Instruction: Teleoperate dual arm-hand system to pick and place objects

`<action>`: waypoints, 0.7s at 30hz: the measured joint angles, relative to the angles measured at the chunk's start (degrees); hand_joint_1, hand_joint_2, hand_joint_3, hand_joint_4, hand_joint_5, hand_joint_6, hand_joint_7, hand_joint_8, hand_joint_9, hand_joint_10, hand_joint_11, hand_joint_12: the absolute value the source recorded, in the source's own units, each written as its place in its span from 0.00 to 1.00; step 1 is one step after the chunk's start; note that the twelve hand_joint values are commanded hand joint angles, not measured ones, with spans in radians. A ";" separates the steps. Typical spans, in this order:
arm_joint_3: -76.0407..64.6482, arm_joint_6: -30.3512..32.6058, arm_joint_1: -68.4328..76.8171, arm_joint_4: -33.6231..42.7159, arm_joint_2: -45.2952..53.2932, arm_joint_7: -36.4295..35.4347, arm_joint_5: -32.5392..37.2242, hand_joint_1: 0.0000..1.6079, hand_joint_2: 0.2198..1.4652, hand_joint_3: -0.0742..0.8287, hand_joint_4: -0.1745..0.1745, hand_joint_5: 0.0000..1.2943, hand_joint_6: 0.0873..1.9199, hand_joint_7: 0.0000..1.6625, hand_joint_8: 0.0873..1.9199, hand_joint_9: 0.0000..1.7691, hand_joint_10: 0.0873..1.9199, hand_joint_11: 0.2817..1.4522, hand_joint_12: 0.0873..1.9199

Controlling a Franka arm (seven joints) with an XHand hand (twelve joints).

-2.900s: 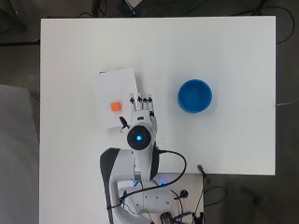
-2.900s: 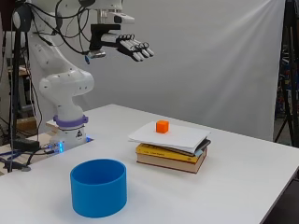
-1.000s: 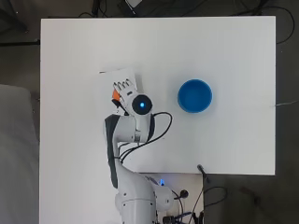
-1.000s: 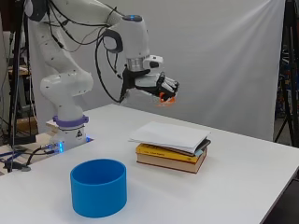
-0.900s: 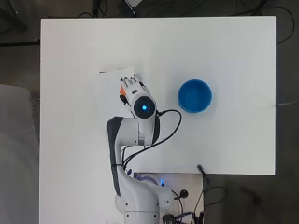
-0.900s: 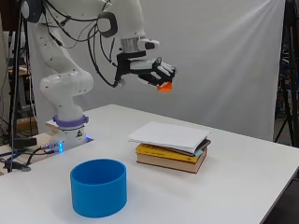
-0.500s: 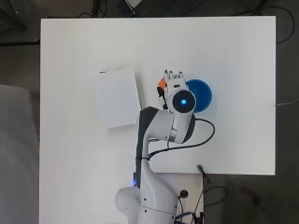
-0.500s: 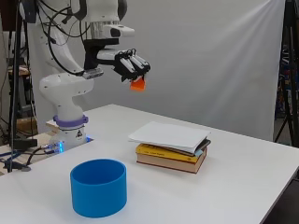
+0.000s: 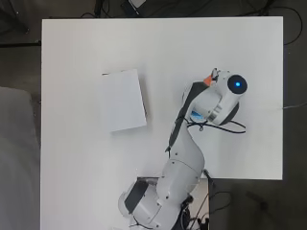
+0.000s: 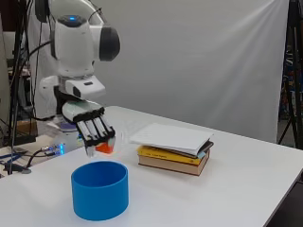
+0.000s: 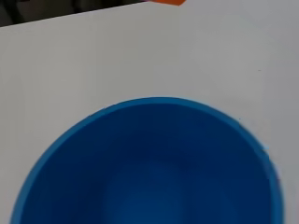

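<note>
A small orange cube [image 10: 104, 147] is pinched in my hand [image 10: 91, 124], whose fingers point down just above the back rim of the blue bowl [image 10: 99, 189]. From overhead the arm covers nearly all of the bowl [image 9: 196, 115]; only a sliver of blue shows, with the cube [image 9: 207, 80] and a little of the hand [image 9: 214, 75] peeking out at the arm's far end. The wrist view looks straight into the bowl [image 11: 154, 168], and the cube [image 11: 166, 1] is cut off at the picture's edge.
A stack of books [image 10: 173, 147] with a white one on top [image 9: 122, 99] lies left of the bowl in the overhead view. Cables and the arm's base [image 10: 57, 146] are at the table's near end.
The hand picked the orange cube off the white book, carried it across to the blue bowl and has come down close over the rim.
</note>
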 joint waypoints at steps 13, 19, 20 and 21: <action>-20.95 4.36 8.53 -9.93 -7.37 -0.34 -2.94 0.64 0.93 0.08 0.48 0.33 0.90 0.38 0.83 0.37 0.69 0.33 0.24; -7.79 6.31 9.39 -15.29 -6.99 -3.11 -1.13 0.63 0.95 0.08 0.53 0.32 0.90 0.36 0.87 0.35 0.76 0.33 0.27; -6.32 6.51 9.46 -16.07 -7.03 -3.60 -0.73 0.63 0.95 0.08 0.53 0.33 0.90 0.36 0.87 0.35 0.77 0.32 0.28; -5.34 6.63 9.49 -16.85 -7.18 -3.90 -0.48 0.63 0.95 0.08 0.53 0.33 0.90 0.36 0.88 0.35 0.77 0.32 0.30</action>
